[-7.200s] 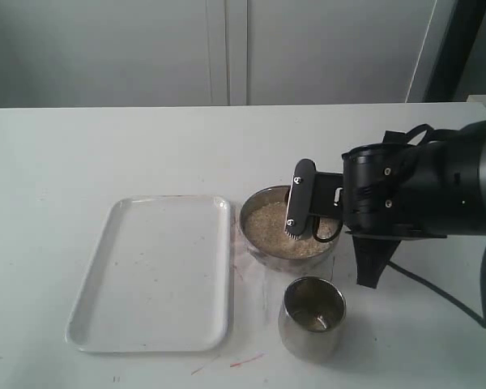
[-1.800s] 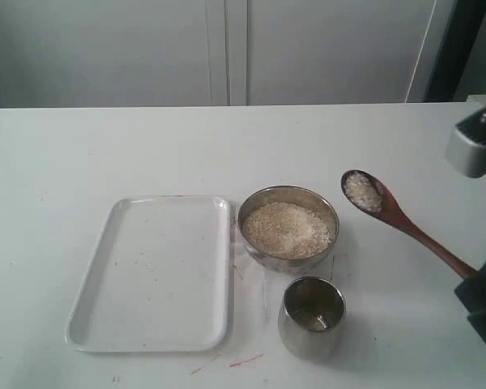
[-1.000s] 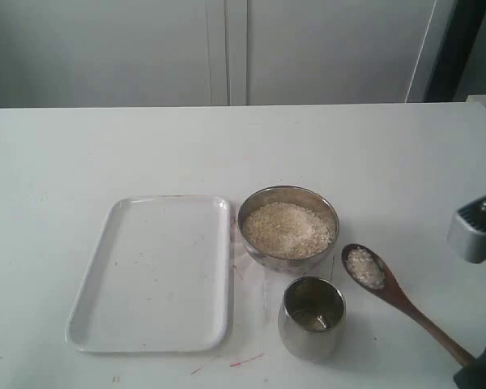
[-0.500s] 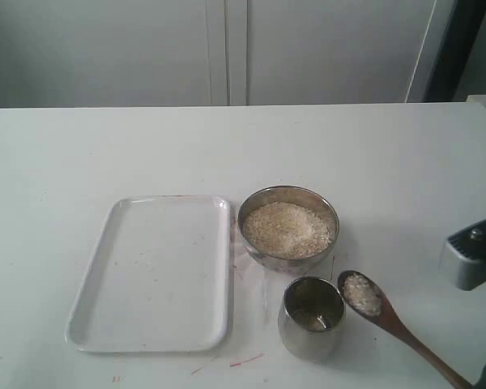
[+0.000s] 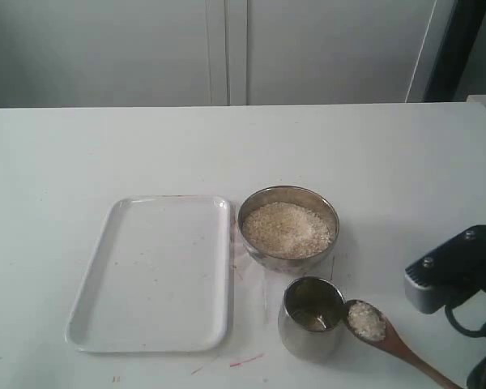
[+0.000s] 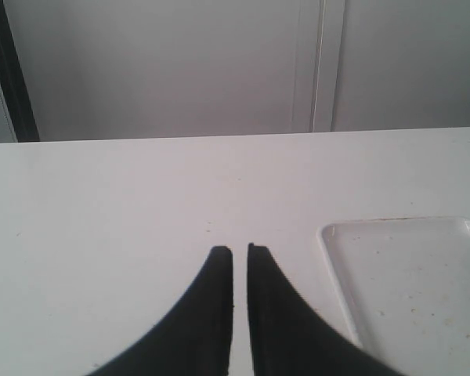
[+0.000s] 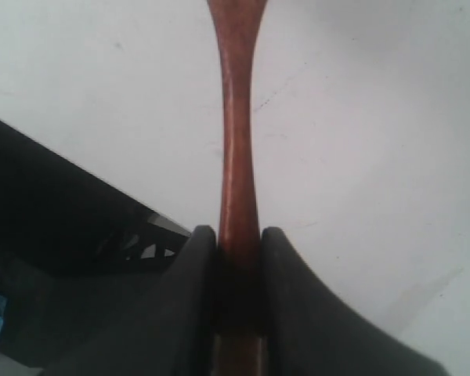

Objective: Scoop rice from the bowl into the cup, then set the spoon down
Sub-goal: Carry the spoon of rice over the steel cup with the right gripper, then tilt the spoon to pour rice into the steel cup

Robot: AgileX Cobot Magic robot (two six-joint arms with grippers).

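The steel bowl (image 5: 251, 241) holds a pale heap of rice (image 5: 287, 228) near the table's middle. In front of it stands the steel cup (image 5: 310, 334). The wooden spoon (image 5: 397, 346) carries rice in its oval head, which sits right against the cup's right rim. My right gripper (image 7: 239, 233) is shut on the spoon's handle (image 7: 237, 149); in the exterior view only part of that arm (image 5: 458, 271) shows at the lower right. My left gripper (image 6: 240, 251) hovers over bare table, fingers nearly together with nothing between them; it is out of the exterior view.
A white rectangular tray (image 5: 154, 271) lies left of the bowl, and its corner (image 6: 407, 274) shows in the left wrist view. A red mark (image 5: 245, 359) is on the table in front of the tray. Grey cabinet doors stand behind the table.
The right arm has carried the loaded spoon from right of the bowl toward the cup; the spoon head now meets the cup's right rim. Bowl, cup and tray have not moved.
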